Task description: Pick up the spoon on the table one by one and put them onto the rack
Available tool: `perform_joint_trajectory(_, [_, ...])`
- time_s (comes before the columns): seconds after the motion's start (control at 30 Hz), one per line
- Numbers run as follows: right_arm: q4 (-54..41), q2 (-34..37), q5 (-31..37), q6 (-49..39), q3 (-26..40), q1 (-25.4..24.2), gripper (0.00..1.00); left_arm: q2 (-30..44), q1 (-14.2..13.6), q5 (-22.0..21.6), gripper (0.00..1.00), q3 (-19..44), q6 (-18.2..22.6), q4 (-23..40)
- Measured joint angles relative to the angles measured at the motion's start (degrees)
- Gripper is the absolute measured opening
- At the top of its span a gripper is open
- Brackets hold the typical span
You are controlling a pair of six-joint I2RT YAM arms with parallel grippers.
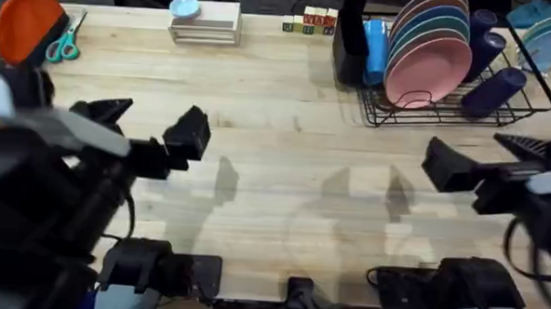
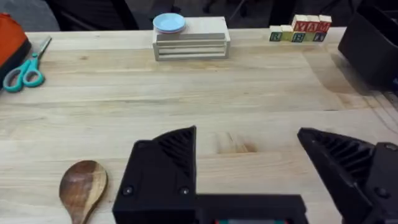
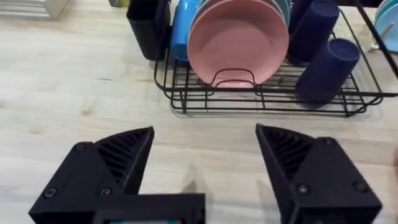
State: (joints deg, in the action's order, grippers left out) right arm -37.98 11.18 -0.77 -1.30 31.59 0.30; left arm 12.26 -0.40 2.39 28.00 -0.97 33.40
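1. Over at the far left, an orange thing (image 1: 25, 21) and the scissors (image 1: 66, 43) are lying on the table (image 1: 285, 146), well away from everything else.
2. Nearer me, the left gripper (image 1: 151, 121) is hovering over the left half of the table, its fingers (image 2: 165, 168) standing wide apart and holding nothing.
3. In the left wrist view a brown spoon (image 2: 83, 186) is lying on the wood just beside that gripper, bowl up, not touching it.
4. At the far edge a white box (image 1: 205, 28) is carrying a small blue disc (image 1: 184, 7), and lettered blocks (image 1: 309, 23) are sitting further along.
5. The rack (image 1: 445, 111) is standing at the far right, holding a pink plate (image 1: 428, 73), dark blue cups (image 1: 493, 89) and a black holder (image 1: 350, 46).
6. The right gripper (image 1: 480, 159) is hanging in front of the rack, fingers (image 3: 115, 158) spread open, empty.
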Motion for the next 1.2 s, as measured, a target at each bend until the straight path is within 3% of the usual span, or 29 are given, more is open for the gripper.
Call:
perform_joint_trajectory(0.43, [-15.27, 22.98, -0.40, 0.00, 28.26, 0.00, 0.994, 23.82, 0.00, 0.60, 0.993, 23.61, -0.15, 8.75])
perform_joint_trajectory(0.5, [-21.17, 32.88, -0.47, 0.00, 38.52, 0.00, 0.994, 32.50, 0.00, 1.58, 0.993, 32.89, -0.15, 13.96])
perform_joint_trajectory(0.57, [-23.97, 37.38, -0.58, 0.00, 42.80, 0.00, 0.994, 37.27, 0.00, 2.27, 0.993, 37.64, -0.15, 17.40])
perform_joint_trajectory(0.73, [-24.45, 39.56, -0.58, 0.00, 44.29, 0.00, 0.994, 40.77, 0.00, 2.51, 0.993, 40.51, -0.15, 18.72])
perform_joint_trajectory(1.2, [-25.52, 39.54, -0.58, -0.22, 44.43, 0.00, 0.993, 41.47, 0.00, 2.54, 0.993, 40.54, -0.15, 19.13])
